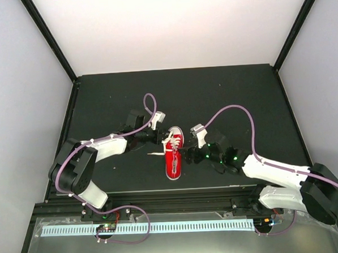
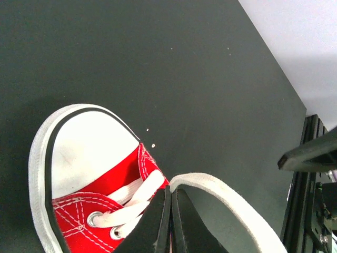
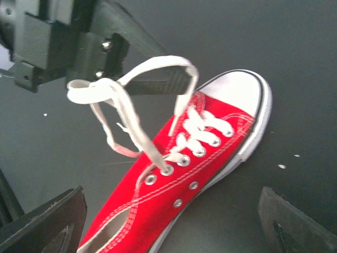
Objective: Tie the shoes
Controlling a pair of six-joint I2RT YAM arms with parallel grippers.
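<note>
— What sort of place is it?
— A matte black tabletop (image 1: 230, 95) dotted with a few pale crumbs (image 2: 153, 145). Plain pale walls (image 1: 169, 24) box it in, with black posts (image 1: 51, 39) at the corners.
— And the sneaker?
— The red sneaker (image 1: 173, 157) sits on its sole mid-tabletop, between both pincers. Its long axis runs near to far, white toe cap (image 2: 89, 147) toward the far wall, heel toward the near edge.
— The pincers?
— The left pincer (image 2: 167, 221) is pressed together, pinching a white lace (image 2: 226, 192) beside the toe cap. The right pincer (image 3: 171, 205) is spread wide and holds nothing, just beside the sneaker.
</note>
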